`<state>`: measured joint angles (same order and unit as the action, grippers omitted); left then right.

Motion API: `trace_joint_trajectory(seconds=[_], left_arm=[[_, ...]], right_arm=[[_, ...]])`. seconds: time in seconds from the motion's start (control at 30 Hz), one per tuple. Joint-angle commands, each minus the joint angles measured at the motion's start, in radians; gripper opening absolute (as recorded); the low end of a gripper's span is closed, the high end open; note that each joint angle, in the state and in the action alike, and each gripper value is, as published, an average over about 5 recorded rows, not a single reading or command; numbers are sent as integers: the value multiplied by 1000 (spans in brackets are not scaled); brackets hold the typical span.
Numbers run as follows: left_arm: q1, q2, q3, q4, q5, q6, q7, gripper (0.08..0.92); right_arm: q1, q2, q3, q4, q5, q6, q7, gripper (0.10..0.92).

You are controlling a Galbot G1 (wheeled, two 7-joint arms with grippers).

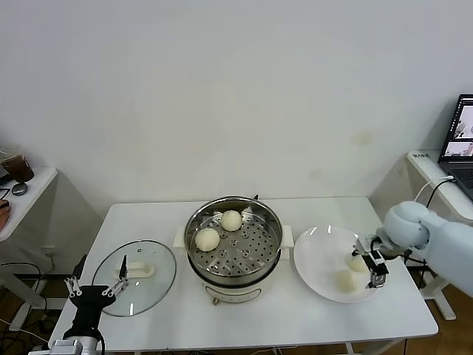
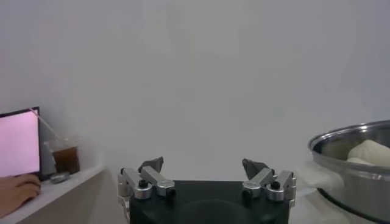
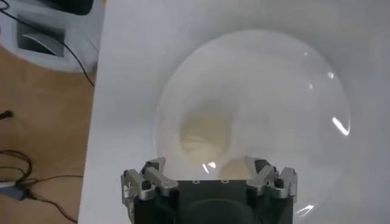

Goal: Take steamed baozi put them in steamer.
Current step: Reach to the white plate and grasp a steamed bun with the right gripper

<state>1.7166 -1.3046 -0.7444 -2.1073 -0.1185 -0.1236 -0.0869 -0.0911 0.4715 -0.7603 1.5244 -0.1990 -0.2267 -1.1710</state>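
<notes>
Over the white plate (image 1: pixel 325 255) at my right, the right gripper (image 1: pixel 372 268) hung with its jaws apart, empty, just above the two baozi (image 1: pixel 347 279) lying there, one of them partly hidden behind it. Two more baozi (image 1: pixel 208 239) sat on the perforated tray inside the steamer (image 1: pixel 233 248), which stood mid-counter (image 1: pixel 295 318) between plate and glass lid (image 1: pixel 135 276). Down at the counter's left front corner, beside the lid, the left gripper (image 1: pixel 94 287) waited, jaws apart and holding nothing.
</notes>
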Motion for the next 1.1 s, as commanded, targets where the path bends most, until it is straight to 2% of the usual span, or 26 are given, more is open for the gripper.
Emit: trace_joint_trajectory(seconds=[0.03,0.33,0.5,0.63,1.0,1.1], left_arm=[[2,-1,-3,2,1,-1,0,823],[0,-1,-7,7,4,-2,0,823],[1,-2,-8,8,3,-2,0,823],[1,-3,-9,8,2,-2,0,823],[-1,-7,-5,6,3,-2,0,823],[-1,-7,-4,4,3,-2,0,823]], right_arm=[[-167,73,131,-103,-70,16,76,823],[-171,141,131,-135,-45,-11,100,821],[-163,151,113,-137,-45,-34,86,784],[-153,153,105,-135,-47,-46,70,715],[-104,135,90,-127,-32,-39,41,441],[-54,115,66,-116,-7,-28,19,392]])
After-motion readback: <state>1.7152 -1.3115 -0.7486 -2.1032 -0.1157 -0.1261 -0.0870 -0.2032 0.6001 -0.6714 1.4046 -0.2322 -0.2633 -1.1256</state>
